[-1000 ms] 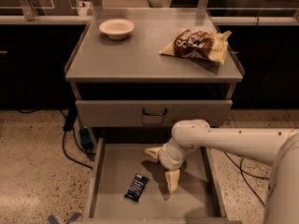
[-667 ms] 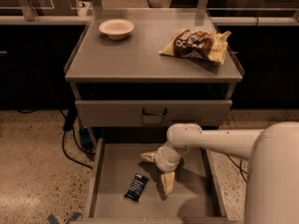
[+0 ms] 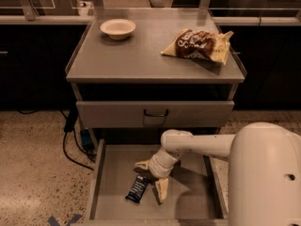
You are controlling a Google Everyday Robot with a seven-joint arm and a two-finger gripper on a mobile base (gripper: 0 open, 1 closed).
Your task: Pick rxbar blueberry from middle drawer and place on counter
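Note:
The rxbar blueberry (image 3: 138, 189), a small dark navy bar with white print, lies flat on the floor of the open middle drawer (image 3: 193, 199), left of centre. My gripper (image 3: 151, 179) hangs inside the drawer just right of and above the bar, fingers spread open, one fingertip (image 3: 142, 165) beyond the bar and the other (image 3: 161, 190) beside it. It holds nothing. The counter (image 3: 141, 55) is the grey cabinet top above.
A white bowl (image 3: 117, 28) sits at the counter's back left and a brown-and-yellow chip bag (image 3: 200, 44) at its right. A closed drawer front with a black handle (image 3: 155, 113) is above the open drawer. Cables lie on the floor at left.
My arm has moved left and a little nearer, bringing the gripper close to the bar. The bar has not moved.

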